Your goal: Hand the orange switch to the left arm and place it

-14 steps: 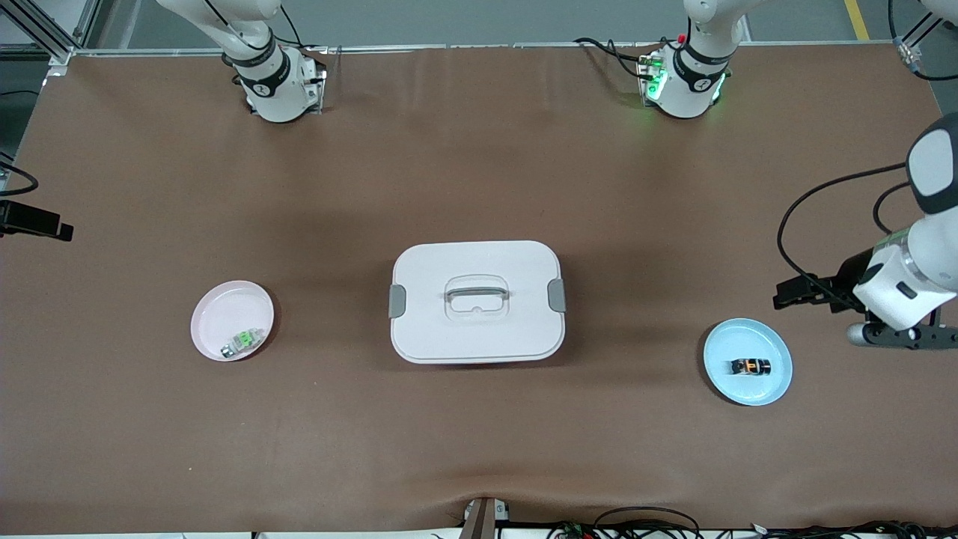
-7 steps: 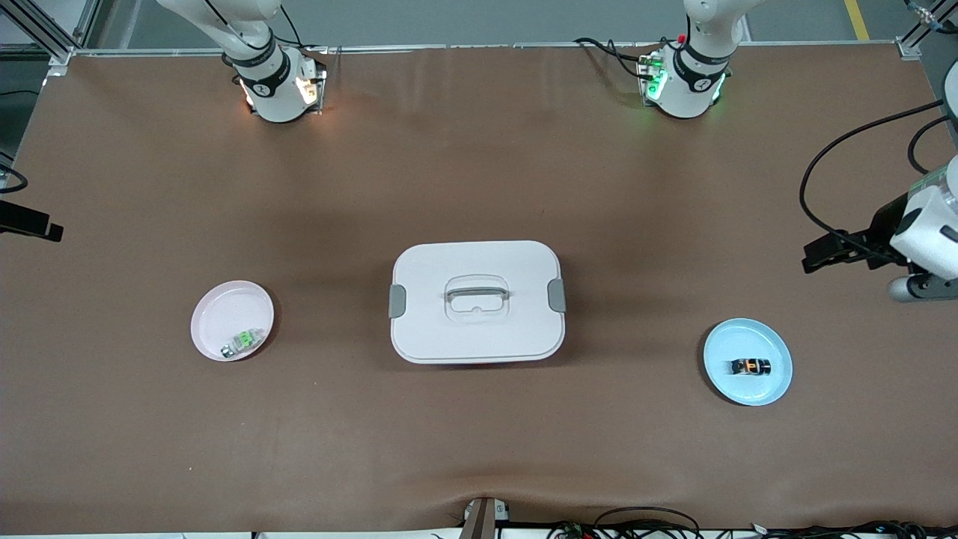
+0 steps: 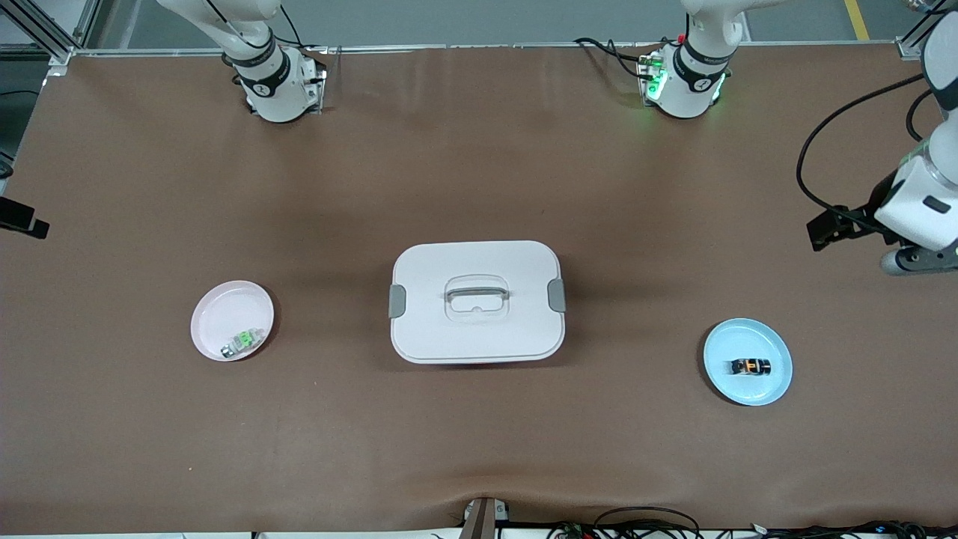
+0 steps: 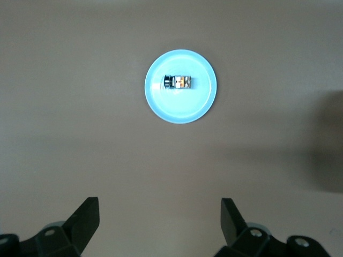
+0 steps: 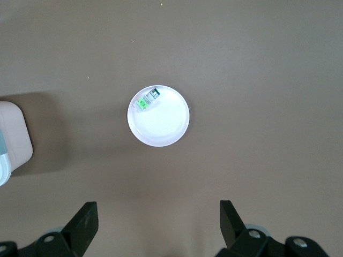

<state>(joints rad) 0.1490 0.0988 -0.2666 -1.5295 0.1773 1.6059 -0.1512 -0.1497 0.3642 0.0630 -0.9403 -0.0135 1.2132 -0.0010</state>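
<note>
Covering the whole scene is the brown table [image 3: 479, 150], with the two arms' bases along its edge farthest from the front camera. The box [image 3: 477, 301] sits at the table's middle, lid on, grey latches at both ends, grey handle on top; one corner of it shows in the right wrist view. The left arm [image 3: 924, 202] hangs at its own end of the table, in the air over bare brown surface near the blue plate. The left gripper [image 4: 159, 217] shows in its wrist view with fingers spread wide and nothing between them, pointed down at the table. The right gripper [image 5: 158, 219] is likewise wide apart and empty — in the front view only a dark bit of that arm shows at the table's right-arm end. The blue plate [image 3: 771, 385] lies toward the left arm's end, nearer the front camera than the box. The pink plate [image 3: 224, 307] lies toward the right arm's end, well apart from the box. The orange switch [image 3: 750, 366] rests flat on the blue plate, about mid-plate — untouched. A small green-and-white part [image 3: 243, 342] lies in the pink plate near its rim.
</note>
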